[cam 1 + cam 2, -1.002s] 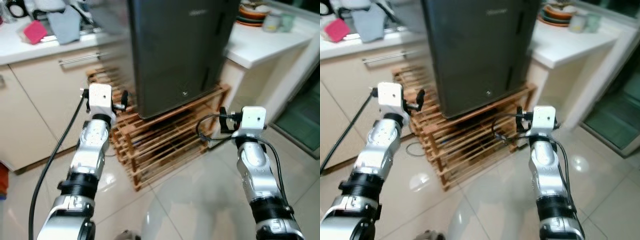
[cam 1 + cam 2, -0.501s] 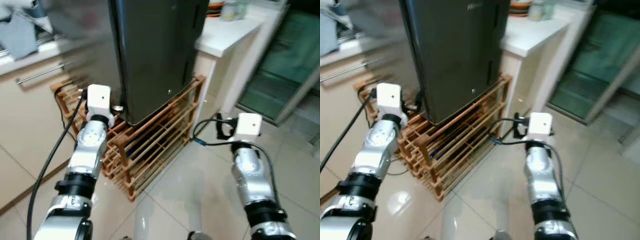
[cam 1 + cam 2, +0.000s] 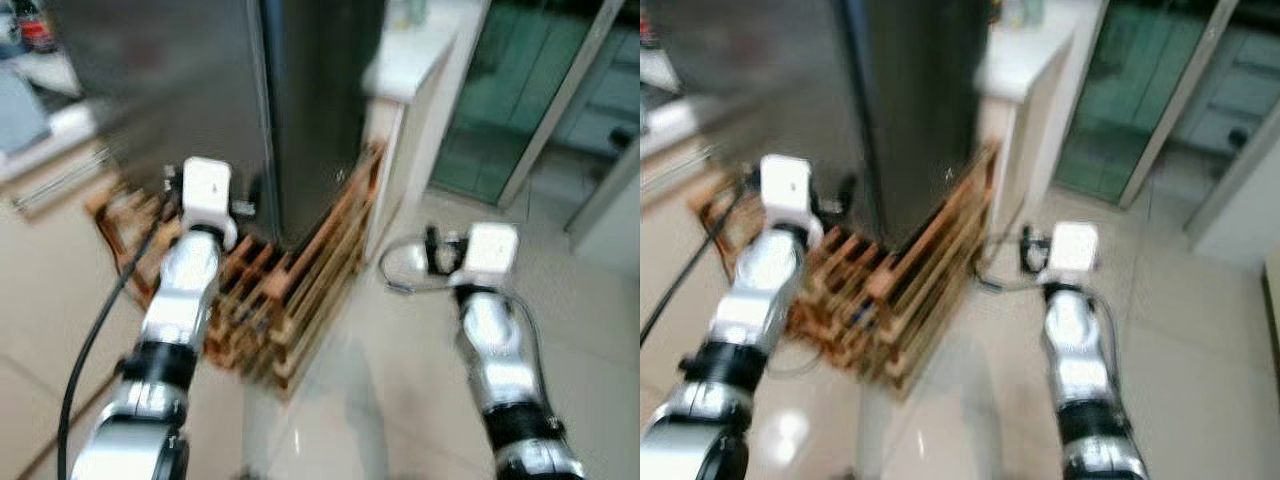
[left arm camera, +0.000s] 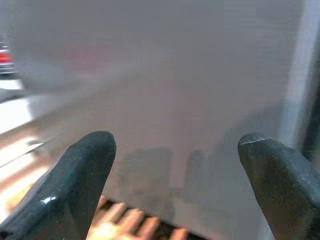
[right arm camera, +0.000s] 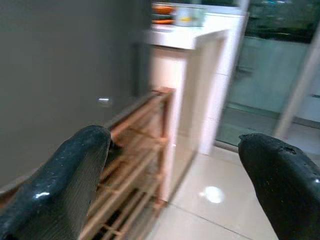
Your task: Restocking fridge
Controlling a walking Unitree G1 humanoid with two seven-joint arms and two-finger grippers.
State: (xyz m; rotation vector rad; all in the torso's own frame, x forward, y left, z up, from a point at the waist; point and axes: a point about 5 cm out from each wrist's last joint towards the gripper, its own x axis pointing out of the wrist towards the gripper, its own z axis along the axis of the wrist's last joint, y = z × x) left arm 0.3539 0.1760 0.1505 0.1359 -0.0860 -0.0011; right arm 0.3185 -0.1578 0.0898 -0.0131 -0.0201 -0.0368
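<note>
Both end effectors, left (image 4: 175,185) and right (image 5: 170,180), gape empty; square up to the fridge (image 3: 240,110) before reaching, view's blurred.

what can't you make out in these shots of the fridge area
- Fridge: top cut off by the eye views' upper edge; motion blur hides any handle.
- Wooden rack: blur smears the slats, so anything stored on it is unreadable.
- Counter: the dishes on it are too small and blurred to identify.
- Left gripper: fingers apart, holding nothing; the grey surface ahead is featureless blur.
</note>
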